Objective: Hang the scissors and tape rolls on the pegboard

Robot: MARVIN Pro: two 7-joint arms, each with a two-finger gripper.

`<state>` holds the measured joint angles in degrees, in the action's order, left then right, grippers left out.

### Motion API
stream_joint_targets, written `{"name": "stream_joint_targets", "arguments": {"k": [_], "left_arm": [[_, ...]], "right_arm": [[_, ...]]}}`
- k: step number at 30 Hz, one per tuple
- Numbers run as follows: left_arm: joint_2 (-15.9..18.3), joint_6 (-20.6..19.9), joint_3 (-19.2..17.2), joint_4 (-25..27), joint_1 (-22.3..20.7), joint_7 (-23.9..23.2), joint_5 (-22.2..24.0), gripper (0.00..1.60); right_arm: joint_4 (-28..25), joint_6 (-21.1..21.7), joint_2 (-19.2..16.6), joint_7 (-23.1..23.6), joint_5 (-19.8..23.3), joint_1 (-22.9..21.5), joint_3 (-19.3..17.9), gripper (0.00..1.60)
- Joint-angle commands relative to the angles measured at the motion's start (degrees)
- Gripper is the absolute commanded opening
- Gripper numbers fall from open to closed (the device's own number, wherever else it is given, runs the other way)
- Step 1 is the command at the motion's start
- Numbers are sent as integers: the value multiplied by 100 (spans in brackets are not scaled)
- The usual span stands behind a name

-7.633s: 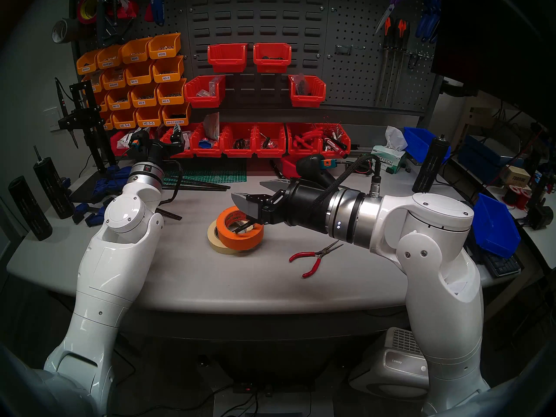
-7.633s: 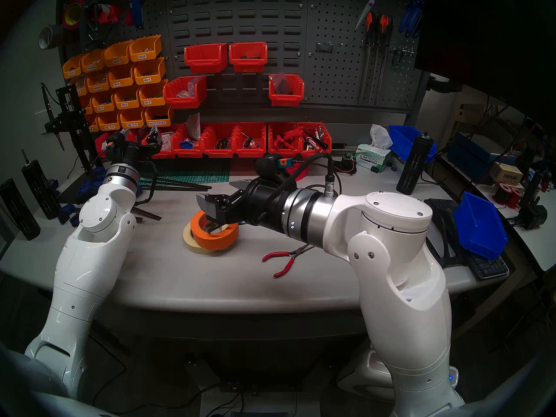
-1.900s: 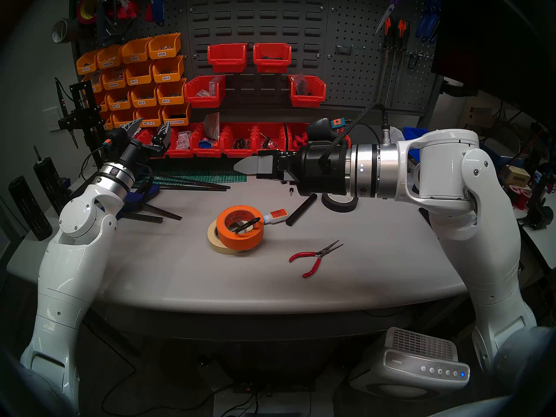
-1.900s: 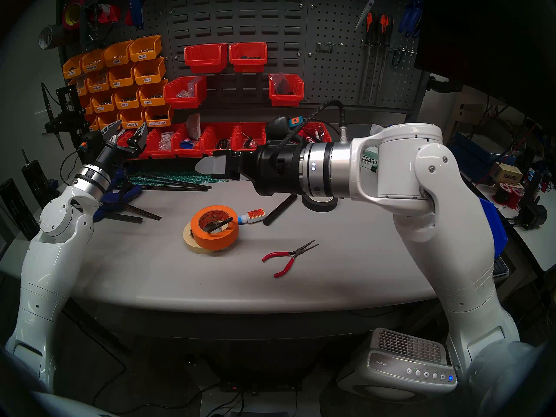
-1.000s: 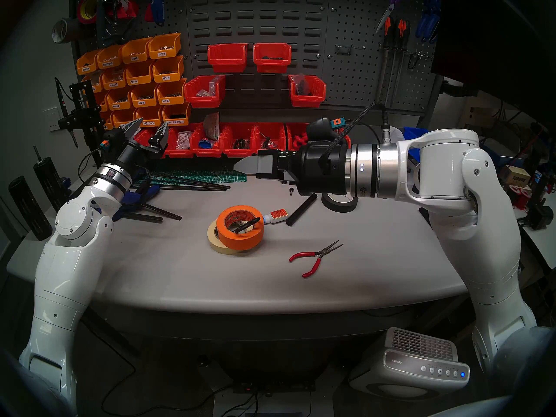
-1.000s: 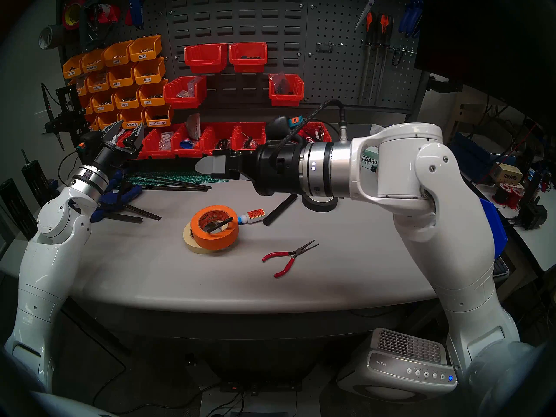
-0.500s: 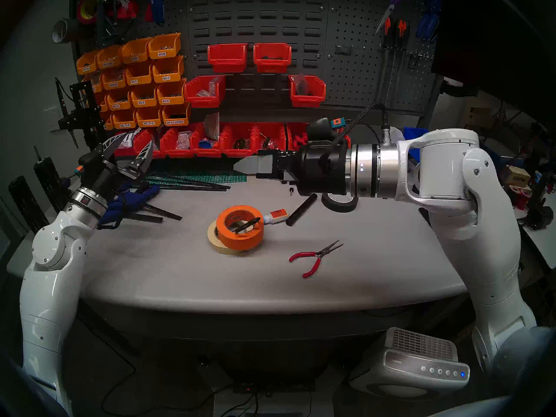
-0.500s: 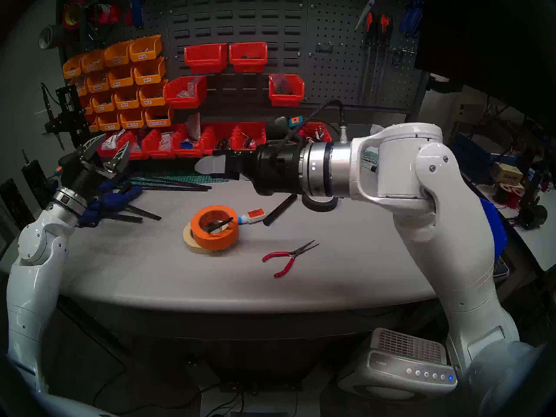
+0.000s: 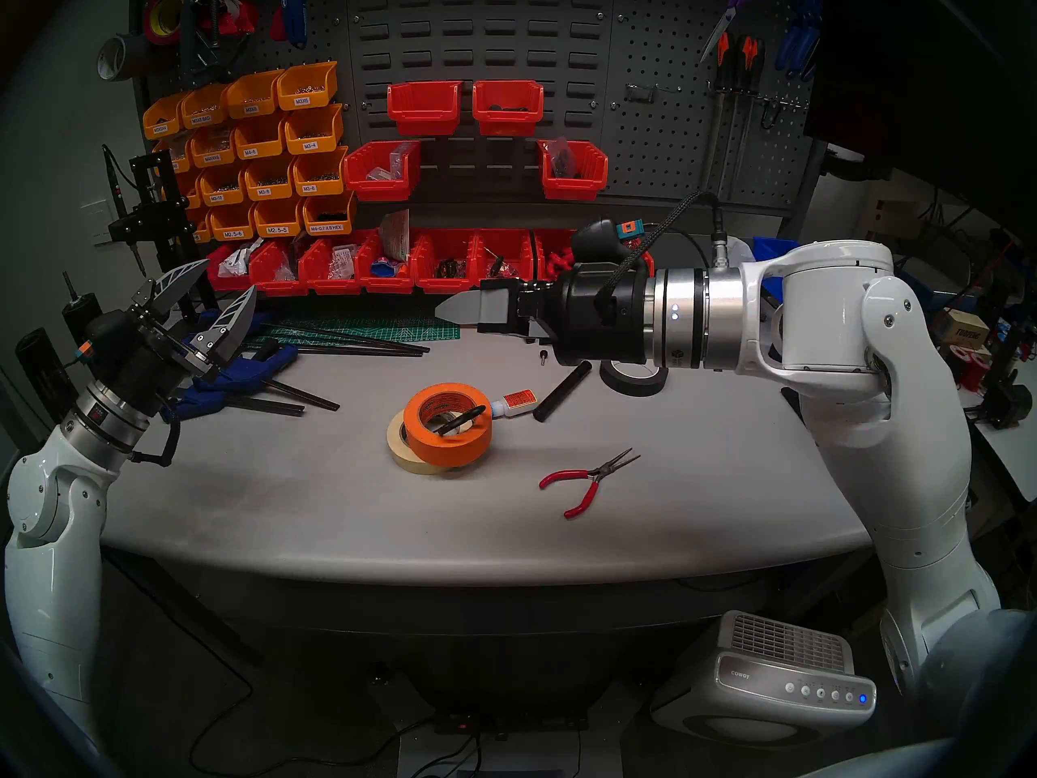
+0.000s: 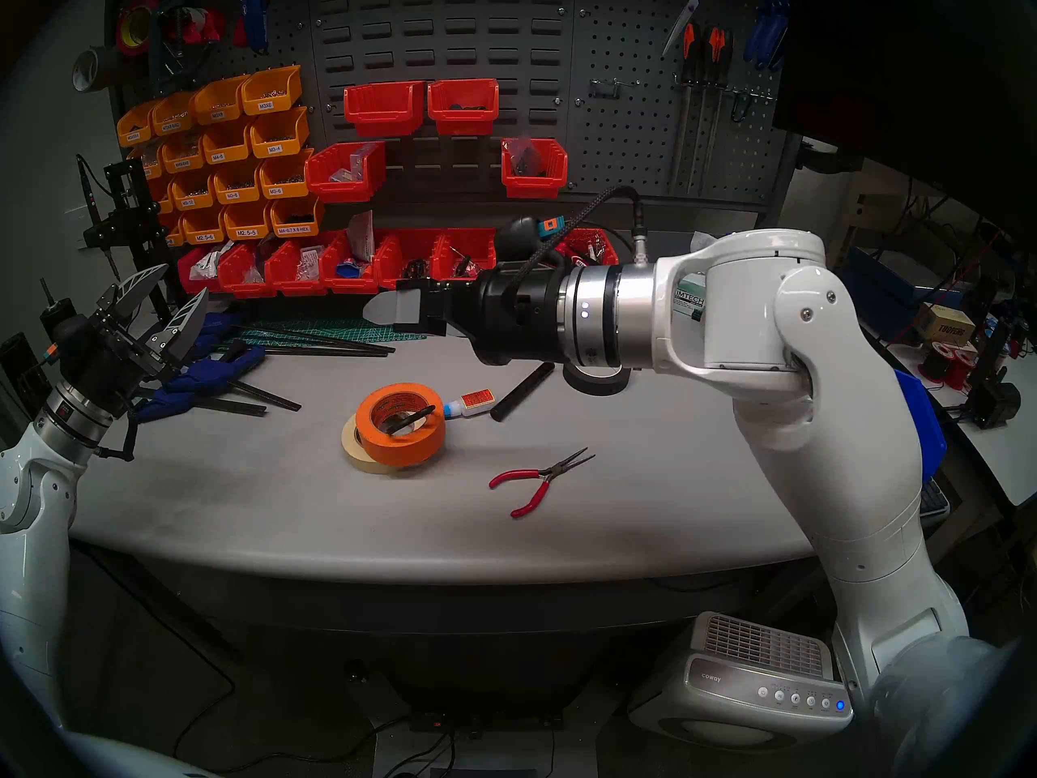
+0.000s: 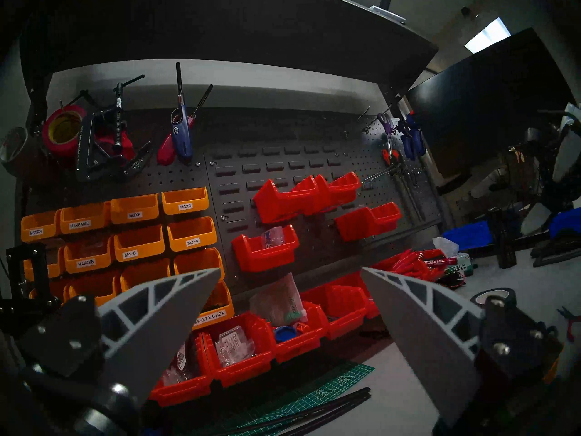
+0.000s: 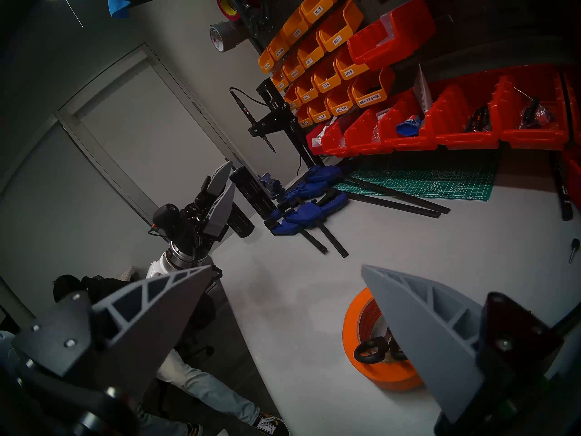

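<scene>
A grey worktop point(image 9: 336, 513) stands before a wall of orange and red bins, with the dark pegboard point(image 9: 662, 142) at the back right carrying hooks, screwdrivers and purple-handled scissors point(image 9: 726, 13). Near the middle of the worktop the orange tape roll point(image 9: 435, 445) lies partly on top of the cream tape roll point(image 9: 399, 450), and the small black-handled scissors point(image 9: 461, 420) rest inside the orange roll's core, leaning on its rim. A glue bottle point(image 9: 513, 403) sits just beside the orange roll, and red pliers point(image 9: 586, 479) lie apart toward the front right. The left end effector point(image 9: 216, 291) hangs at the worktop's left edge, fingers spread and empty. The right end effector point(image 9: 449, 311) is held level above the worktop behind the rolls, its fingers likewise spread and empty in the wrist view.
</scene>
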<state>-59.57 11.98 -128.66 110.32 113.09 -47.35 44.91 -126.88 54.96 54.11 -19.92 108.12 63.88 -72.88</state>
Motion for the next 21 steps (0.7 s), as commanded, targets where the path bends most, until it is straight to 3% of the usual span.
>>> {"name": "stream_joint_targets", "arguments": {"k": [1,3,8,11,21], "left_arm": [[-419,-416,-754,620,674,-563,548,160],[-498,-657,-893,781,917,-554,722,160],[-580,-1045,-864,903,932,-368,665,160],[-797,-1070,-744,1023,886,-136,604,160],[-849,-1194,-720,1127,904,-14,576,160]], "right_arm": [[-76,-21,10,10,-18,-121,-90,160],[-79,-21,10,9,-22,-125,-92,160],[-82,-21,11,13,-32,-128,-95,160],[-83,-21,11,13,-33,-128,-95,160],[-83,-19,14,19,-42,-126,-97,160]]}}
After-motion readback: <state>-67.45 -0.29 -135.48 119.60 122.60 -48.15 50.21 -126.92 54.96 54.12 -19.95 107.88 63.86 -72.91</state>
